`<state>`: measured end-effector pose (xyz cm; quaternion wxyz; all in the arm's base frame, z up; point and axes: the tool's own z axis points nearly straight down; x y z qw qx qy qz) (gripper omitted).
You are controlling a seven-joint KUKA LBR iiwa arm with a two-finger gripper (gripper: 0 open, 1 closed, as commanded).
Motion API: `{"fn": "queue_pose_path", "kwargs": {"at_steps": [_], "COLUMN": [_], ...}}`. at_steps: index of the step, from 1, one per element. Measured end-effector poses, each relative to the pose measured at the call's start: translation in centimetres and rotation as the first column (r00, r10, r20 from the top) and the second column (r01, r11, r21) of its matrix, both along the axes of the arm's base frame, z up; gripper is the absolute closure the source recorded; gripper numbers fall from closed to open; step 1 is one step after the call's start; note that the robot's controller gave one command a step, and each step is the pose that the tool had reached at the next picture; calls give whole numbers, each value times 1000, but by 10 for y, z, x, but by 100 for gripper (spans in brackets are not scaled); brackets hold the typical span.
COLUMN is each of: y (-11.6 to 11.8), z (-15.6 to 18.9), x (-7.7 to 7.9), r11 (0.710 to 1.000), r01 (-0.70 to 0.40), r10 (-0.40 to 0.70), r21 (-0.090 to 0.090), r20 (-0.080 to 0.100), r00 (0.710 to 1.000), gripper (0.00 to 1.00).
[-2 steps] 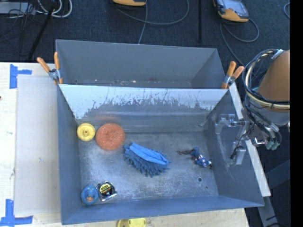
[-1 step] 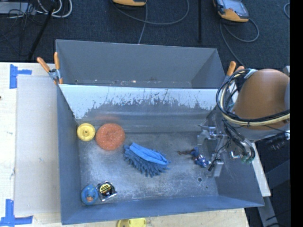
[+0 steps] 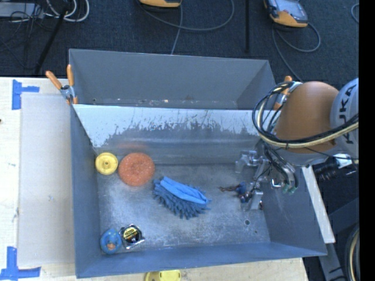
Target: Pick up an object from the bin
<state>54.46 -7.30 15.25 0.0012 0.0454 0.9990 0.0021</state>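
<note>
Your gripper (image 3: 253, 196) sits low at the right end of the grey bin (image 3: 176, 142).
You cannot tell whether the claw is open or closed. A small dark item (image 3: 233, 188) with red and blue bits lies just left of it. The blue brush (image 3: 180, 196), orange ball (image 3: 136, 168) and yellow disc (image 3: 106, 163) lie further left.

Sm. dark obj (image 3: 233, 188), rt of bin (image 3: 193, 233)
</note>
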Motion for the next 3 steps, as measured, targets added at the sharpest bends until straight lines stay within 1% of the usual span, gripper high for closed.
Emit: {"fn": "queue_pose_path", "kwargs": {"at_steps": [1, 2, 3], "y": [-1, 8, 8], "z": [-23, -29, -26], "x": [1, -3, -12], "r11": [1000, 1000, 998], "r01": [-5, -17, -55], "r10": [5, 17, 55], "r21": [-6, -5, 1], "r20": [-1, -3, -15], "r00": [1000, 1000, 998], "gripper": [0, 0, 0]}}
